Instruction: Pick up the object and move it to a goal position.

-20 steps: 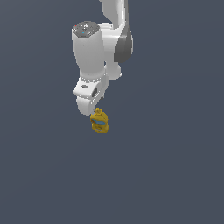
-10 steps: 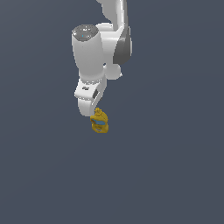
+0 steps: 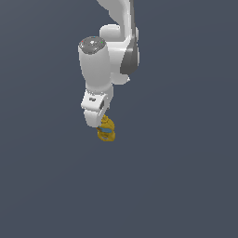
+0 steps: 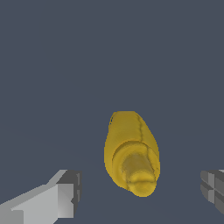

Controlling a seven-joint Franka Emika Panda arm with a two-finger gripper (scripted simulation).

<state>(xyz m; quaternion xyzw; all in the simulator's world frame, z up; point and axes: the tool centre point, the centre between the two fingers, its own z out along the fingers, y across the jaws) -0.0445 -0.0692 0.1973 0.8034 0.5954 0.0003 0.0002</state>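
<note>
The object [image 3: 107,129] is a small lumpy yellow item with a blue band, sitting on the flat dark grey surface. In the exterior view the gripper [image 3: 99,122] hangs just above it, partly hiding its top. In the wrist view the object [image 4: 132,153] shows from above, yellow with a knobbed top, between the two fingers. One finger [image 4: 66,193] and the other finger [image 4: 213,187] stand wide apart on either side, not touching it. The gripper [image 4: 141,192] is open and empty.
The white arm [image 3: 108,56] rises from the gripper toward the top of the exterior view. The dark grey surface [image 3: 186,176] spreads all around with nothing else on it in view.
The arm has lowered slightly toward the object and swung a little. The object has not moved.
</note>
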